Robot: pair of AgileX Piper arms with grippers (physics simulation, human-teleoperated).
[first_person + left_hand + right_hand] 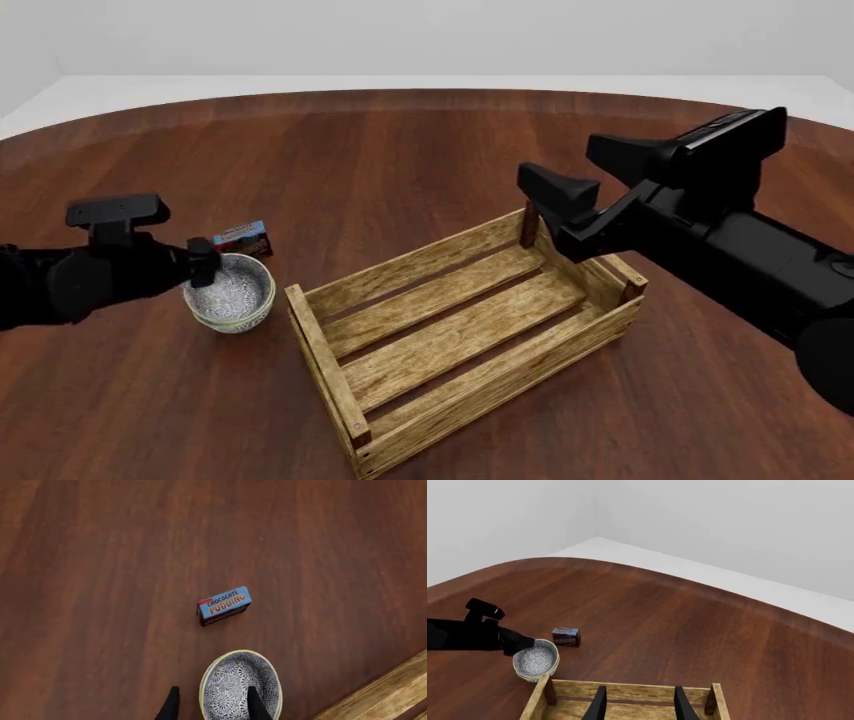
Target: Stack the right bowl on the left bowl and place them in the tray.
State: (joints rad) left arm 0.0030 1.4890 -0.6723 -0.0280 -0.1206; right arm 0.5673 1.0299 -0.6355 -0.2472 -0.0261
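Observation:
A grey-patterned bowl (230,292) with a cream rim stands on the table just left of the tray (416,264), a light-wood slatted crate. Its rim looks doubled, but I cannot tell if two bowls are nested; no separate second bowl shows. My left gripper (213,707) is open and straddles the bowl's (240,682) rim, one finger (257,704) inside and the other outside. My right gripper (567,165) hangs open and empty above the tray's far right corner. In the right wrist view, the right gripper (639,705) looks past the tray's wall (627,685) to the bowl (536,661).
A small red-blue chocolate pudding box (244,238) lies on the table just beyond the bowl, also in the left wrist view (224,605). The dark wooden table (400,150) is round, with its far edge against a white floor. The tray's corner (383,692) lies close to the bowl.

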